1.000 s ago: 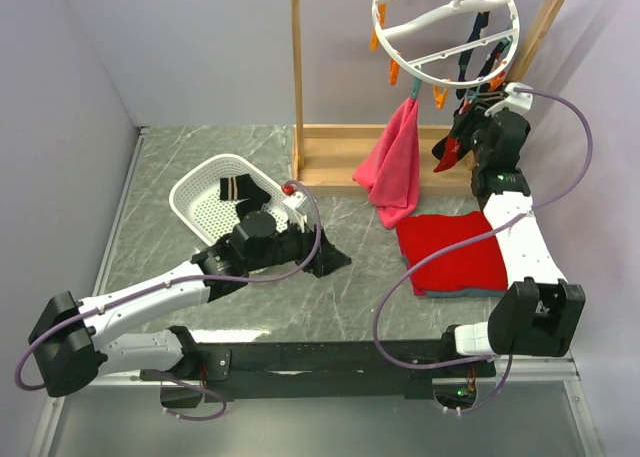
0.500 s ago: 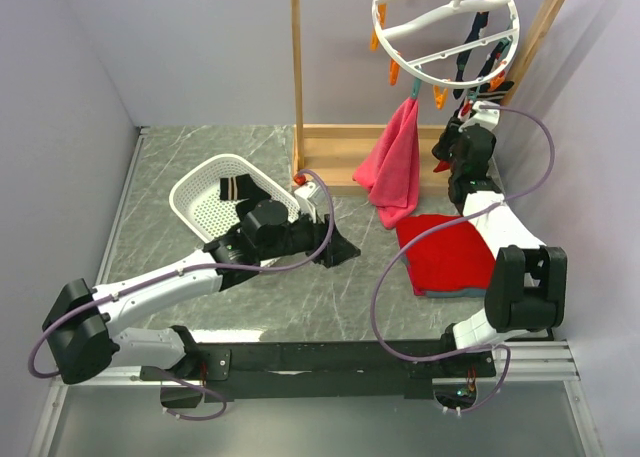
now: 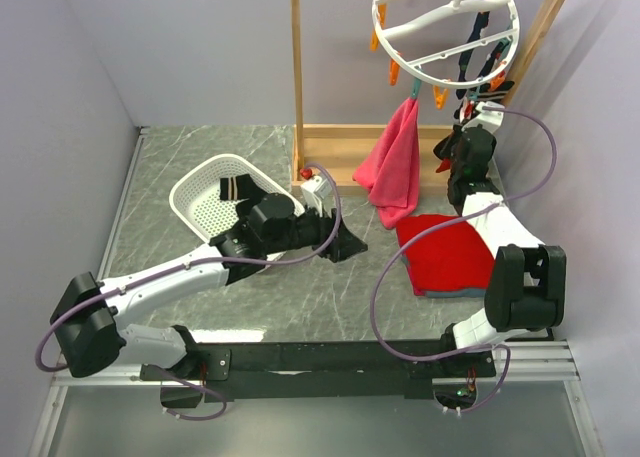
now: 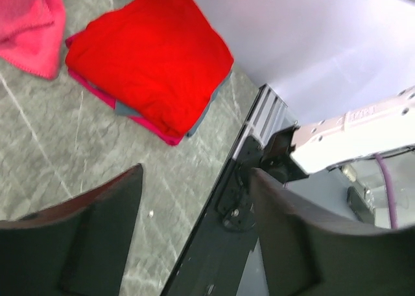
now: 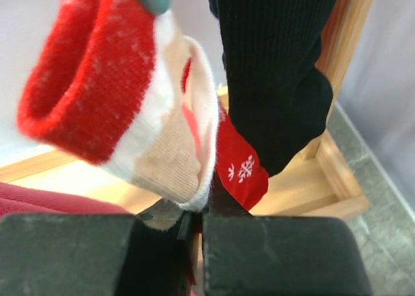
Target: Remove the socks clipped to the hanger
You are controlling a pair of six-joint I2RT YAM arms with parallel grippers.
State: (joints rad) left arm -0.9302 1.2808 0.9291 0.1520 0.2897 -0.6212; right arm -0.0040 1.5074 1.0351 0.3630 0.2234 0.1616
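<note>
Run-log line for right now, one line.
left gripper open, empty | right gripper shut on socks under hanger | one sock in basket

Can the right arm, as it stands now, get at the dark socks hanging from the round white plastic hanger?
Probably yes. The right gripper is raised beneath the round white plastic hanger, its fingers shut at the lower end of the red and white sock, with the dark socks hanging beside it. Nothing stands between them.
</note>
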